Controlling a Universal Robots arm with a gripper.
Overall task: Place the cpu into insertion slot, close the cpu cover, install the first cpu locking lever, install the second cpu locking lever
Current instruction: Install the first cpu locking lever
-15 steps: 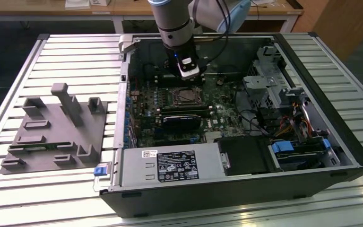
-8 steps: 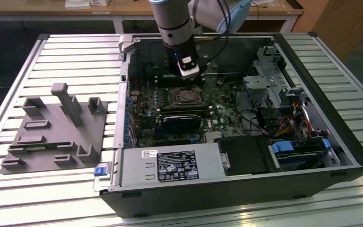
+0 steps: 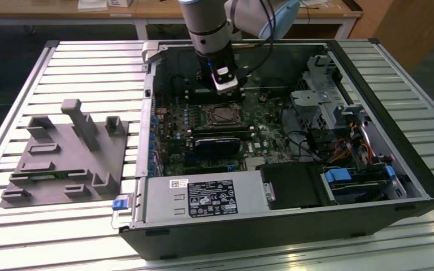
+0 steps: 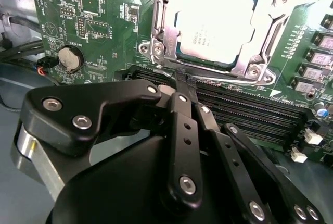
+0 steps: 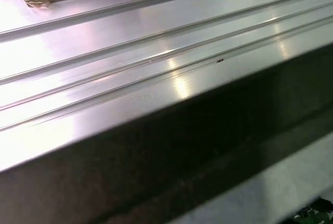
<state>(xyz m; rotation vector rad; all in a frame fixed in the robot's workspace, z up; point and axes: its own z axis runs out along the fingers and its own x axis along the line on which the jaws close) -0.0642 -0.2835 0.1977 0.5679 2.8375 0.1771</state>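
The chip [image 4: 216, 23] lies in its socket [image 4: 221, 63] on the green board [image 4: 104, 31], with the silver cover [image 4: 266, 13] folded down over its edges. The tool [image 4: 180, 81], fingers pressed together, has its tips at the socket's edge beside the memory slots [image 4: 250, 114], inside the open computer case [image 3: 277, 226] on the worktop [image 3: 89, 62].

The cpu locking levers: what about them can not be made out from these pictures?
1. Second wrist view: the black gripper hides a small part of the near edge of the thin silver metal cpu cover, so a latched lever there cannot be confirmed.
2. Same view: the picture's edge cuts off the cover's far side.
3. Exterior view: the square dark insertion slot is too small to show levers.
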